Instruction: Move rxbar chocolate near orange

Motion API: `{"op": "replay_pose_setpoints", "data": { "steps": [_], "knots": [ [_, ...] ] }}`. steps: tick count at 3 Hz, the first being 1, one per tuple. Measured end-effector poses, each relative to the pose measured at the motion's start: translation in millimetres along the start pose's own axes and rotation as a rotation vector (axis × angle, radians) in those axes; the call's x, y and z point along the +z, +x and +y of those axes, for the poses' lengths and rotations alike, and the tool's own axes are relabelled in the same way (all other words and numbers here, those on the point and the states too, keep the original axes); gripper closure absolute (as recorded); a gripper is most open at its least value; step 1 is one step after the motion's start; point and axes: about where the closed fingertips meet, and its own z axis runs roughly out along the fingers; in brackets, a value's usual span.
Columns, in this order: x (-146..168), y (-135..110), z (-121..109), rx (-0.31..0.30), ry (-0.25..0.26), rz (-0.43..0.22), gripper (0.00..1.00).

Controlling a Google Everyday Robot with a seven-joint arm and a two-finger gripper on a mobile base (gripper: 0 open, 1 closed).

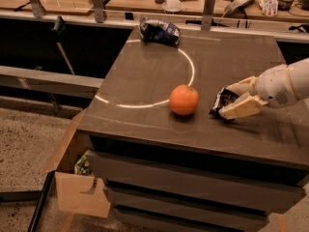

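The orange (184, 99) sits on the dark table (145, 81) near a white arc marking. My gripper (231, 103) reaches in from the right, its cream fingers (240, 107) opening around the rxbar chocolate (221, 103), a black wrapper with white patches. The bar is low at the table surface, a short way right of the orange and apart from it.
A blue-and-white snack bag (159, 31) lies at the table's far edge. Metal posts (208, 6) stand behind the table, with a cluttered wooden bench beyond. An open cardboard box (77, 173) sits on the floor at the lower left.
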Motion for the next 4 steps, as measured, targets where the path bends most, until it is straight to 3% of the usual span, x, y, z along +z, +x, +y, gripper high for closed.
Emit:
{"op": "replay_pose_setpoints", "data": {
  "steps": [2,3,4],
  "knots": [
    [10.3,3.1,14.6,0.018,-0.019,0.006,0.38],
    [11.4,-1.5,22.0,0.022,-0.02,-0.007,0.07],
    [4.0,-3.1,17.4,0.04,0.017,-0.024,0.0]
  ]
}}
